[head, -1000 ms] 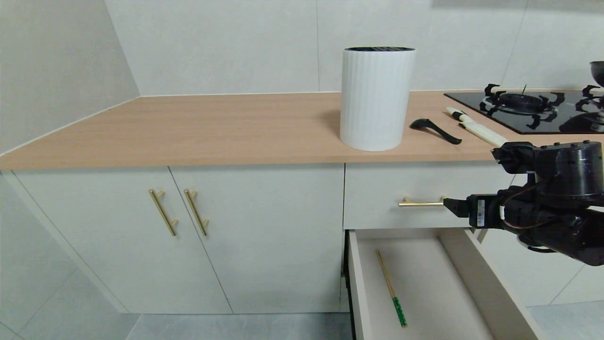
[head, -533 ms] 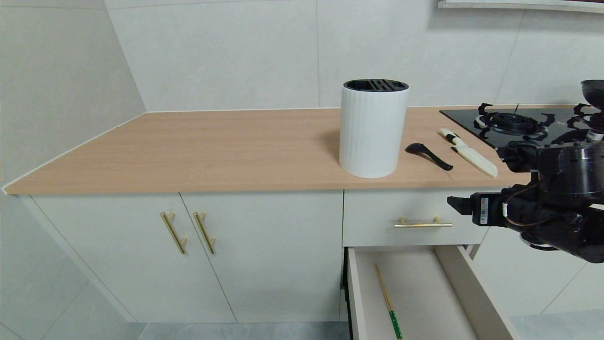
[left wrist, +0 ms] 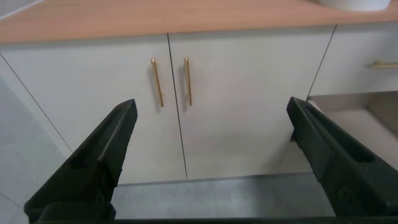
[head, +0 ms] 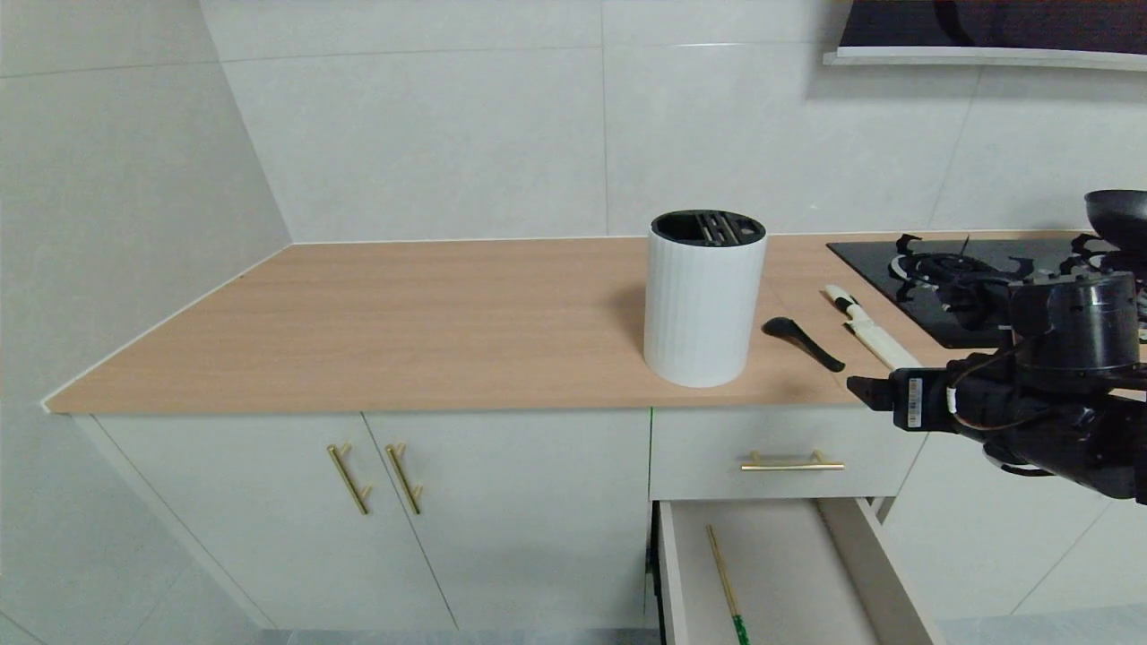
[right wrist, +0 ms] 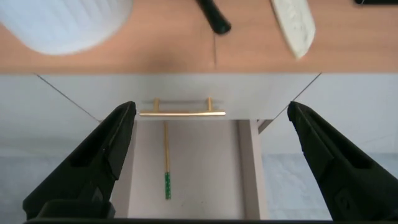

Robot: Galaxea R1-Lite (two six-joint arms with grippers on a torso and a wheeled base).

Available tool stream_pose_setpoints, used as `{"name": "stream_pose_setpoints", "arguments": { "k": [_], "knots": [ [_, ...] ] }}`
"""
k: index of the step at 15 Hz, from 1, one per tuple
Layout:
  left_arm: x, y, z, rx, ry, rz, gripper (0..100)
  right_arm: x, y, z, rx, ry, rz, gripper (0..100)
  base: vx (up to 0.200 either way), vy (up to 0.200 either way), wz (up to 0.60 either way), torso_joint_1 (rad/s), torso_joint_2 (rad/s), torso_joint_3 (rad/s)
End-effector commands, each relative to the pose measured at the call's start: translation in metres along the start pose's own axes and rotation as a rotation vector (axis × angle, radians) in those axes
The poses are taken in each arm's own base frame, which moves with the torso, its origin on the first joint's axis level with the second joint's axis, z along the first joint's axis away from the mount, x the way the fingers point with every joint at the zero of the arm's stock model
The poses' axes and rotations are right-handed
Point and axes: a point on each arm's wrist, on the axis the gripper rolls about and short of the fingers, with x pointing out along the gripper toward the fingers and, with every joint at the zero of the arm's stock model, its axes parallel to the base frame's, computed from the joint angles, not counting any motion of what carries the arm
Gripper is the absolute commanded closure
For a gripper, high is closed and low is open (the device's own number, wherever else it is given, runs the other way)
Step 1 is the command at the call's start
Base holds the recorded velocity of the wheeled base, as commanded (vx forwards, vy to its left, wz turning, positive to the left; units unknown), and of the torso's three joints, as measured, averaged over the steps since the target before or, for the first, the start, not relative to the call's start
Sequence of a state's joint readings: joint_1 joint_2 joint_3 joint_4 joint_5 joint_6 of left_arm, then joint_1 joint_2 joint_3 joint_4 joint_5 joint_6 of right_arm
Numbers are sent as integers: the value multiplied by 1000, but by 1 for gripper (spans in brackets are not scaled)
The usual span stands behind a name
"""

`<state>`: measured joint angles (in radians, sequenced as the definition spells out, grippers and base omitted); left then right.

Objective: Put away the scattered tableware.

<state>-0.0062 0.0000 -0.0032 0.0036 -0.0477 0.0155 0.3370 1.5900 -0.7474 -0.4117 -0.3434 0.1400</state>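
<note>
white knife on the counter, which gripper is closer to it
Right. The right gripper hangs just in front of the counter, near the blade tip of the white knife; the left gripper faces the double cabinet doors, well left of it.

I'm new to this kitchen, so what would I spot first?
Probably the tall white ribbed holder with a black slotted top, standing on the wooden counter. Beside it lie a black spoon and a white knife, toward the black stove. Below, a white drawer is open with wooden green-tipped chopsticks inside.
</note>
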Motion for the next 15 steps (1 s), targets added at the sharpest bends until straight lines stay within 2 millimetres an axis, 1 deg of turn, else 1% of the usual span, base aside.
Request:
{"name": "stream_pose_setpoints", "arguments": {
  "k": [1, 3, 5, 8, 9, 11, 12, 13, 14, 15],
  "knots": [
    [0, 0, 0, 0, 3, 0, 0, 4, -1, -2, -6, 12, -8, 0, 0, 0, 0, 115, -266, -159],
    [0, 0, 0, 0, 3, 0, 0, 5, -3, -4, -40, 19, -17, 0, 0, 0, 0, 53, -120, -68],
    [0, 0, 0, 0, 3, 0, 0, 6, -4, 0, -44, 12, 1, 0, 0, 0, 0, 0, 0, 0],
    [0, 0, 0, 0, 3, 0, 0, 8, -3, 14, -48, -17, 91, 0, 0, 0, 0, 0, 0, 0],
    [0, 0, 0, 0, 3, 0, 0, 22, -6, 20, -58, 5, 131, 0, 0, 0, 0, 0, 0, 0],
    [0, 0, 0, 0, 3, 0, 0, 56, -17, 33, -99, 26, 142, 0, 0, 0, 0, 0, 0, 0],
    [0, 0, 0, 0, 3, 0, 0, 74, -16, 42, -93, 21, 173, 0, 0, 0, 0, 0, 0, 0],
    [0, 0, 0, 0, 3, 0, 0, 81, -16, 42, -91, 26, 182, 0, 0, 0, 0, 0, 0, 0],
    [0, 0, 0, 0, 3, 0, 0, 104, -15, 34, -93, 59, 202, 0, 0, 0, 0, 0, 0, 0],
    [0, 0, 0, 0, 3, 0, 0, 120, -13, 22, -102, 86, 206, 0, 0, 0, 0, 0, 0, 0]
  ]
}}
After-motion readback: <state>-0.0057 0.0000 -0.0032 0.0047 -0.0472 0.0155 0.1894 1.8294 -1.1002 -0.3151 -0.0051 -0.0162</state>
